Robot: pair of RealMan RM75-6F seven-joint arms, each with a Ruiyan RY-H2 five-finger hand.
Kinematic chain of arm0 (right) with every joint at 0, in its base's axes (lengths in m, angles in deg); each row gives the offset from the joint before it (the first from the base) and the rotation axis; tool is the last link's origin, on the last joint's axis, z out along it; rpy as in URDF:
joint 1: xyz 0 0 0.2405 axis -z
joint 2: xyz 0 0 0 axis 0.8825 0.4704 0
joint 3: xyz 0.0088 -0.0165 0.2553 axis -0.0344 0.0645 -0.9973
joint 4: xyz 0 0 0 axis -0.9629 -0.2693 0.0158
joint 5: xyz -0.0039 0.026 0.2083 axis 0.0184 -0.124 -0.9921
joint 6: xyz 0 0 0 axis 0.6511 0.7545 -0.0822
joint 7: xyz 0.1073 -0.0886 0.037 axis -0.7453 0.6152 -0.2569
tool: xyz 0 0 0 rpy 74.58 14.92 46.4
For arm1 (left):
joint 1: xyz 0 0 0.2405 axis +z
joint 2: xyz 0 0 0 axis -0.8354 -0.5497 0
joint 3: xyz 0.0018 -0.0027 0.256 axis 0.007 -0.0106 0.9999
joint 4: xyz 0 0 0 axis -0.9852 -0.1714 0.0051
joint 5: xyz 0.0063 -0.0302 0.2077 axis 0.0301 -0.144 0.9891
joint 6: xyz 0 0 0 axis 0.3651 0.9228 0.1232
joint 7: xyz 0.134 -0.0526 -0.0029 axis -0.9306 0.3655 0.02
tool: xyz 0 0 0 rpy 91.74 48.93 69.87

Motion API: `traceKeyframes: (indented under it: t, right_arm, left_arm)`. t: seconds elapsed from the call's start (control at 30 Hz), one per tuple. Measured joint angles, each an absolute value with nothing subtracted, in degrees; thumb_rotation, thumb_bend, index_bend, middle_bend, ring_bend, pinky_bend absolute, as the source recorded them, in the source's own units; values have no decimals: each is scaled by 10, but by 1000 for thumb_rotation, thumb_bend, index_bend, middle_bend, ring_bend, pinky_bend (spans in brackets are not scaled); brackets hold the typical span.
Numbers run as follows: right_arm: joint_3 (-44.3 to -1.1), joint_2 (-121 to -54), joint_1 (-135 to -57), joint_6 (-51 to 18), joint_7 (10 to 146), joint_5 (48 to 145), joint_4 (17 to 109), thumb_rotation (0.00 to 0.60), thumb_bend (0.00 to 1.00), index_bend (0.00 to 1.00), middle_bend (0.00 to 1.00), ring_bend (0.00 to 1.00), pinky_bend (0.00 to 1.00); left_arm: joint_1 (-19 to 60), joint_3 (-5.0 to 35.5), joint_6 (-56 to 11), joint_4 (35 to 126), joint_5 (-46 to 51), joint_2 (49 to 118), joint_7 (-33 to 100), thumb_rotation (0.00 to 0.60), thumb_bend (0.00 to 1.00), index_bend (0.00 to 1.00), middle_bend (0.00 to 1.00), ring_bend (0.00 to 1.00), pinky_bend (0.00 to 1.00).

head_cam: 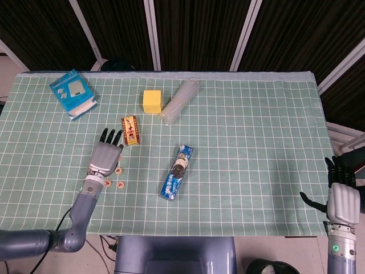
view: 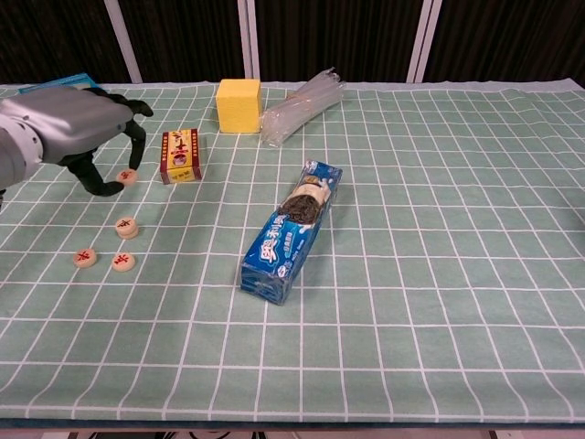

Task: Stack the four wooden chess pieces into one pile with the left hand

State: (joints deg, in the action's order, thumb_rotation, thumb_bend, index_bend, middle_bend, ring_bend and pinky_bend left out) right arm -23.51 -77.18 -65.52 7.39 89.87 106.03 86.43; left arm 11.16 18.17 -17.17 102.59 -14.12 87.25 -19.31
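My left hand hangs above the cloth at the left and pinches one round wooden chess piece between thumb and a finger, clear of the table. In the head view that piece shows at my left hand's right edge. Three more pieces lie flat below it: one alone, then two side by side, one on the left and one on the right. The head view shows them too, the single one and the pair. My right hand stays at the table's right front corner, fingers apart, holding nothing.
A small red and yellow box lies just right of the left hand. A blue snack pack lies mid-table. A yellow cube and a clear plastic bundle sit at the back, and a blue box at the back left.
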Motion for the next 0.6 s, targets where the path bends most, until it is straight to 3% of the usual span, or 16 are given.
traceKeyframes:
  t: [0.23, 0.6]
  right_arm:
    - [-235, -772, -655, 75, 900, 1060, 864, 600, 233, 0, 12, 1, 0]
    - [-237, -772, -655, 75, 900, 1058, 864, 600, 233, 0, 12, 2, 0]
  left_arm:
    - [133, 208, -183, 1014, -104, 869, -154, 600, 342, 502, 37, 0, 0]
    - [140, 218, -194, 993, -84, 886, -147, 600, 341, 499, 37, 0, 0]
